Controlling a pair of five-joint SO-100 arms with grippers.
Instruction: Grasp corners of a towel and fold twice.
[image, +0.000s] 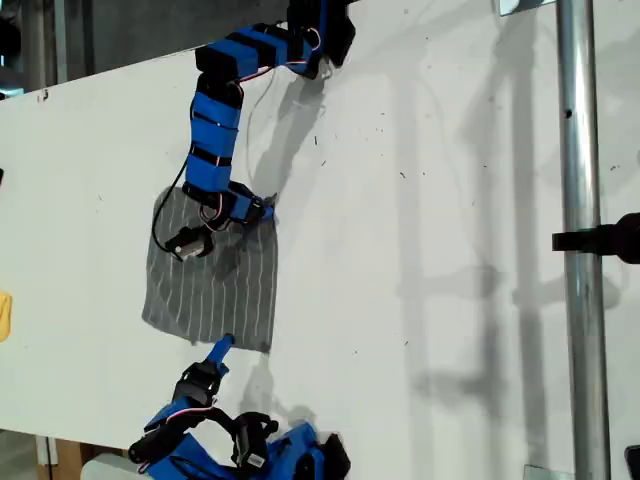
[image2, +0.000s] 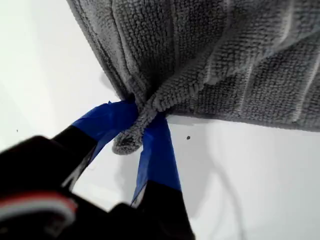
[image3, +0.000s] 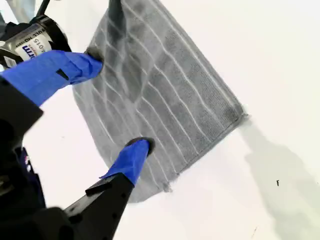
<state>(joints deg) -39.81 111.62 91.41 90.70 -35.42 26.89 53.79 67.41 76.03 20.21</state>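
The grey striped towel (image: 215, 280) lies mostly flat on the white table (image: 430, 250), towards the exterior view's left. My first gripper (image: 262, 208) reaches down from the top of the exterior view. It is shut on the towel's corner (image2: 131, 137), which bunches between its blue fingers and sits slightly raised. My second gripper (image: 218, 350) comes up from the bottom of the exterior view and is open at the towel's near edge. Both of its fingertips (image3: 139, 147) hang above the towel (image3: 170, 95). Two free corners (image3: 242, 117) lie flat.
A metal pole (image: 578, 200) with a black clamp (image: 600, 240) runs down the exterior view's right. A yellow object (image: 4, 315) sits at the exterior view's left edge. The table's edge runs along the exterior view's upper left and lower left.
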